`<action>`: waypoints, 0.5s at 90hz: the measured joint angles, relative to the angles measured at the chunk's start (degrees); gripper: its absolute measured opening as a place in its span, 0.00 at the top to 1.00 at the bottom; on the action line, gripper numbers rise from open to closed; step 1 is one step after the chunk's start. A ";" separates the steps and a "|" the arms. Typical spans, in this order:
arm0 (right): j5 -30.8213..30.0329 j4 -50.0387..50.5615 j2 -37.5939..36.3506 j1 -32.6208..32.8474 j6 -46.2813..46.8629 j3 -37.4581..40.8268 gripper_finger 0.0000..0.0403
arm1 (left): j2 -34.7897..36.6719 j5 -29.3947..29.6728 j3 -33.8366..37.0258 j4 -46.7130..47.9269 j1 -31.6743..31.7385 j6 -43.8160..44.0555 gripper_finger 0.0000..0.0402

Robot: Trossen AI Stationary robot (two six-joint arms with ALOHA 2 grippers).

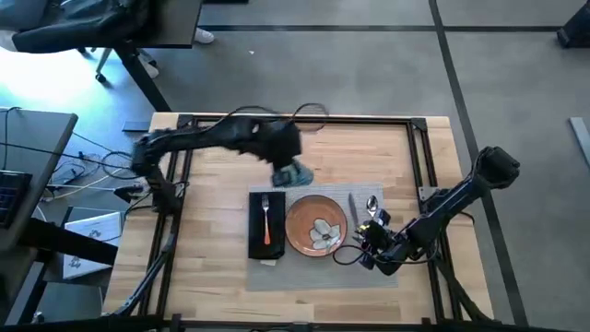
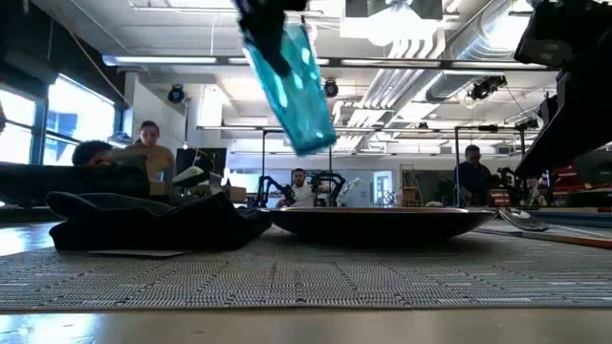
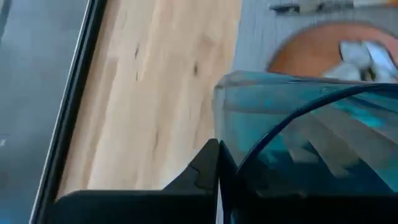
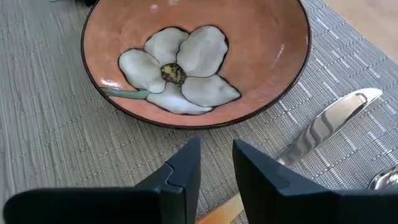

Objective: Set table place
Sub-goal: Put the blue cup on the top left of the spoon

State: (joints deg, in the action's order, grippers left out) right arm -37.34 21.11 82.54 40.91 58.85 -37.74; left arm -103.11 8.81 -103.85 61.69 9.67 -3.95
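A teal glass [image 2: 292,81] hangs tilted high above the table, with my left gripper [image 1: 288,159] shut on it, past the far edge of the grey placemat [image 1: 318,267]. On the mat lie a black napkin [image 1: 265,231] with a fork [image 1: 267,217] on it, an orange-brown plate [image 4: 193,59] with a white flower, a knife [image 4: 329,124] and a spoon [image 1: 371,202]. My right gripper [image 4: 216,165] stands low over the mat just near the plate, open by a narrow gap. The knife's orange handle [image 4: 217,211] shows under it; I cannot tell whether they touch. My left gripper holds the glass by its upper end [image 2: 273,33], coming from above. One finger [image 3: 202,171] lies on the outside of the glass wall [image 3: 249,124]; the glass hides the other. The glass is lifted clear and hangs tilted below the fingers.
Bare light-wood tabletop [image 1: 212,203] lies left of the mat and along the far side. The black frame [image 1: 295,120] runs round the table. People and desks show in the room beyond the table's far edge.
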 joint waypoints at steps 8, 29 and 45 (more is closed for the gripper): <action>0.02 0.02 0.00 0.00 1.64 0.00 0.81 | -5.21 -1.45 -3.58 -2.51 2.47 -4.94 1.00; 0.04 0.02 0.00 0.02 5.61 0.00 0.81 | -15.71 -6.57 -10.60 -7.47 5.95 -12.70 1.00; 0.06 0.02 0.00 0.00 6.94 0.00 0.81 | -19.42 -7.66 -11.04 -11.89 6.94 -16.27 1.00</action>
State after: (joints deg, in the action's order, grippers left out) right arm -37.28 21.12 82.54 40.91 65.79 -37.74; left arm -122.53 1.16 -114.89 49.80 16.61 -20.22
